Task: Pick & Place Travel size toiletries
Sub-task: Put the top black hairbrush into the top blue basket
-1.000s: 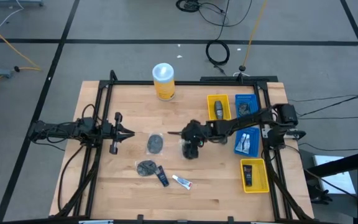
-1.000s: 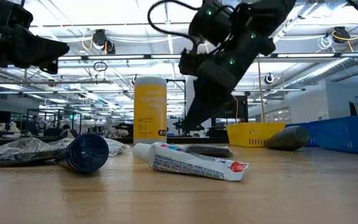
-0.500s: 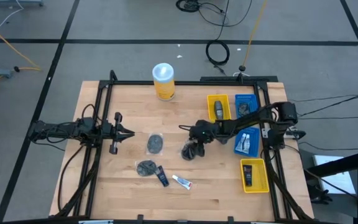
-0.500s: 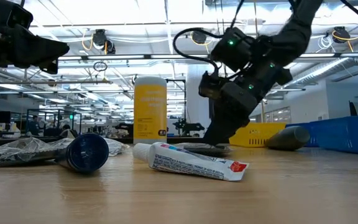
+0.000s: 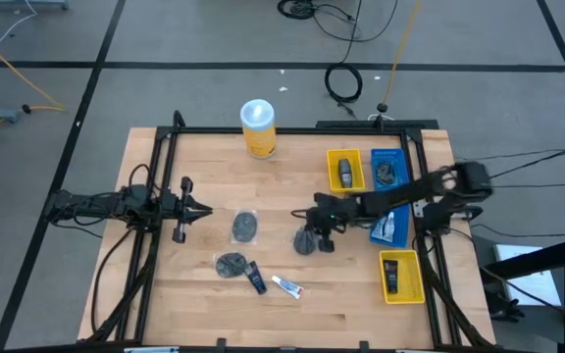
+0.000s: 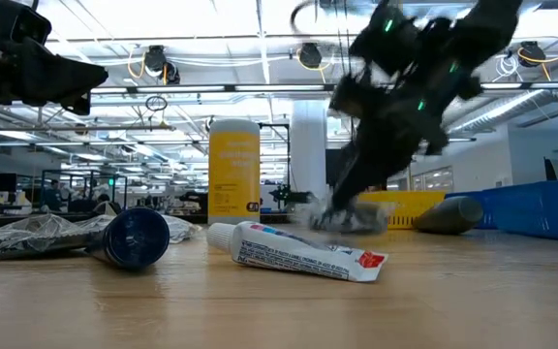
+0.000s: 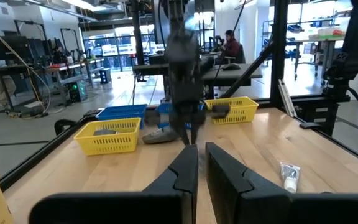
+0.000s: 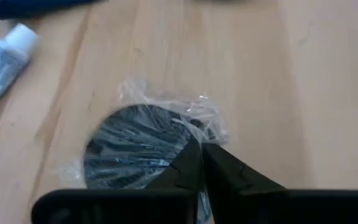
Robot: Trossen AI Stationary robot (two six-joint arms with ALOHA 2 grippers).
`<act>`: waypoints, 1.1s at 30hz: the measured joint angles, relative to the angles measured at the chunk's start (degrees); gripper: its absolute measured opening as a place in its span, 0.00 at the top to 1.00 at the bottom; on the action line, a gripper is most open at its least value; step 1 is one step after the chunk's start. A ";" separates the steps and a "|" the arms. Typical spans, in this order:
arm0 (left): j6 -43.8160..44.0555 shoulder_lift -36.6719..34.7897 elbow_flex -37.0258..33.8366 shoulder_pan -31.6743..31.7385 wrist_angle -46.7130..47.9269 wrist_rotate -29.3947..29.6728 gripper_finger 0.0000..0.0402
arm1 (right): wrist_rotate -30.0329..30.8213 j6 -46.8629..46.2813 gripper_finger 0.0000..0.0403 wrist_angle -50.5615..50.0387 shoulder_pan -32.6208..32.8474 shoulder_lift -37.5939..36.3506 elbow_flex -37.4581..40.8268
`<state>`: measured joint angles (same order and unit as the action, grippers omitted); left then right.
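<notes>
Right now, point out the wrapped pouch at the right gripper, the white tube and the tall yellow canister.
wrapped pouch (image 8: pixel 135 146): right wrist view, dark disc inside its clear wrap.
white tube (image 6: pixel 298 251): low view, middle of its body.
tall yellow canister (image 5: pixel 258 127): high view, edge of its white lid.

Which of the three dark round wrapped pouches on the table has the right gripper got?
The dark round plastic-wrapped pouch nearest the trays; the right gripper is shut on its wrapper. The other two pouches lie untouched.

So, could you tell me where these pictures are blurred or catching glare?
Low view: the right gripper and its arm are smeared by motion; the white tube is sharp. Left wrist view: that arm is blurred too. Right wrist view: the round pouch wrapper glints.
</notes>
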<state>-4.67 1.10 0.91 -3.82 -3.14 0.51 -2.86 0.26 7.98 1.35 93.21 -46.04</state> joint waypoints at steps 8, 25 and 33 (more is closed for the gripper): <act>0.01 0.00 -0.01 0.00 -0.03 0.00 0.92 | 18.21 11.12 0.99 -28.12 3.76 -21.88 -0.76; 0.02 0.02 -0.02 -0.01 -0.02 0.00 0.92 | 43.90 63.84 1.00 -55.90 -17.85 -34.51 0.03; 0.01 0.01 -0.02 0.01 -0.04 0.00 0.92 | 35.06 71.18 1.00 -50.38 -28.04 -33.07 4.89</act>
<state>-4.66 1.11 0.89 -3.81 -3.18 0.51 32.20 71.44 -42.39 -26.69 60.13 -41.16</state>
